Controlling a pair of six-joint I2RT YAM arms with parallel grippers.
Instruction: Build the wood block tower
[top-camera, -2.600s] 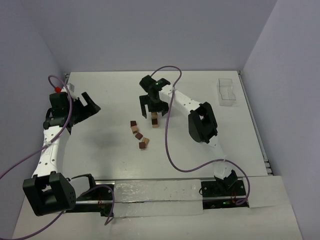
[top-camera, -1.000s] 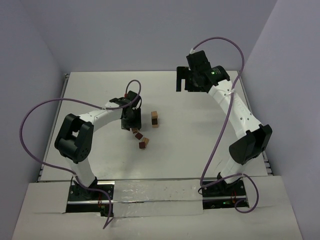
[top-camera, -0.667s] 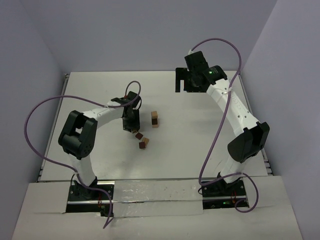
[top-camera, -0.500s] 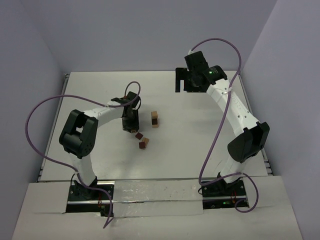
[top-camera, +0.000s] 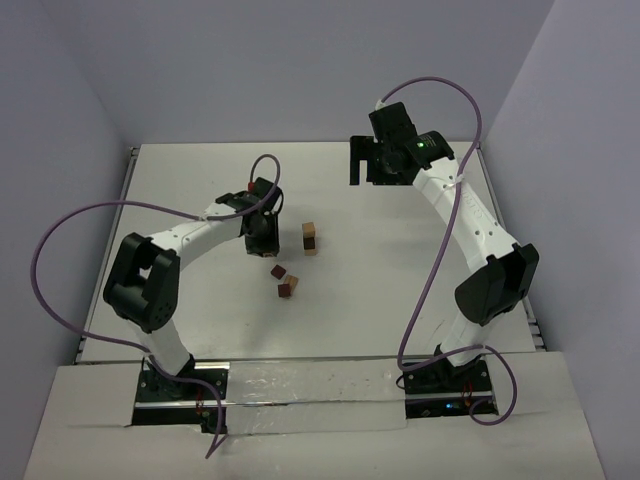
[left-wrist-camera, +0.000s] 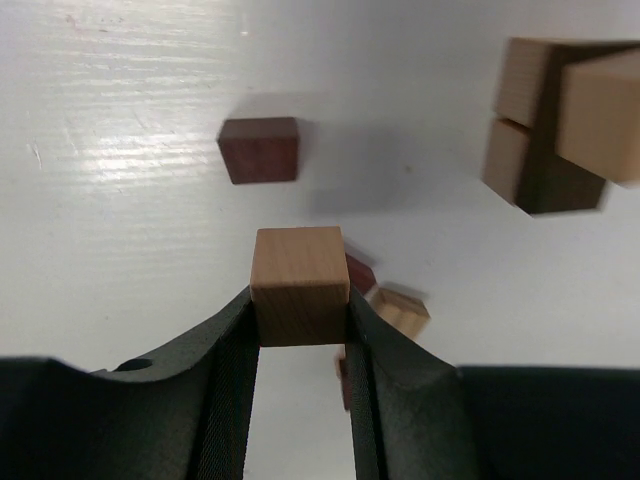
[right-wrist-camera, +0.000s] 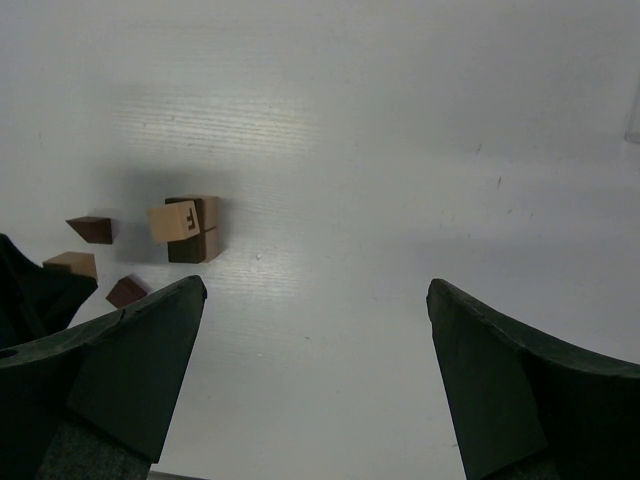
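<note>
Lifted clear of the loose blocks (top-camera: 287, 290), L tool (left-wrist-camera: 300, 300) pinches a tan cube (left-wrist-camera: 299, 280) near, left of the short tower (top-camera: 311, 238) on the white bench (top-camera: 400, 280), grey walls (top-camera: 300, 60) round; R tool (right-wrist-camera: 312, 295) gapes wide, empty.

Block (left-wrist-camera: 299, 285) in left tool (top-camera: 262, 243); tower (top-camera: 311, 238) to its right; loose blocks (top-camera: 288, 289) in front.

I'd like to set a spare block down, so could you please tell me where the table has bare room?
Bare table lies right of the tower, up to the right arm, and along the strip between the loose blocks and the arm bases. It is crowded between the left gripper, shut on a tan cube, the loose blocks and the tower.
</note>
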